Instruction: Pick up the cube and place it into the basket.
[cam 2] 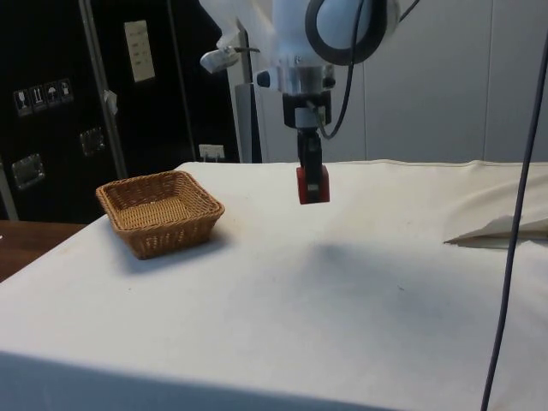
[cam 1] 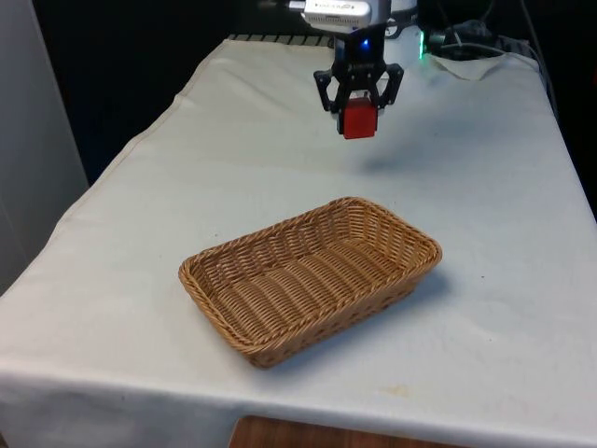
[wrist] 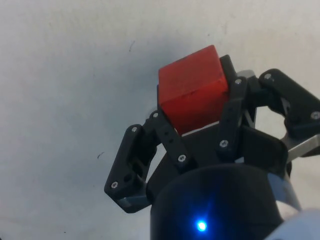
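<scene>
Hand (cam 1: 359, 105) grips red cube (cam 1: 359, 120) tight between both fingers, up in air above worktop (cam 1: 485, 243). Wicker basket (cam 1: 270, 322) sits near hand, lower down.

The cube (cam 1: 359, 120) is bright red all over, with no marks on it. The end effector (cam 1: 359, 101) is black with little silver screws. The basket (cam 1: 311, 276) is light brown, woven in a pattern of thin rows. The cloth on the surface (cam 1: 140, 243) is plain white. The arm (cam 2: 338, 24) is white with a dark grey ring.
</scene>
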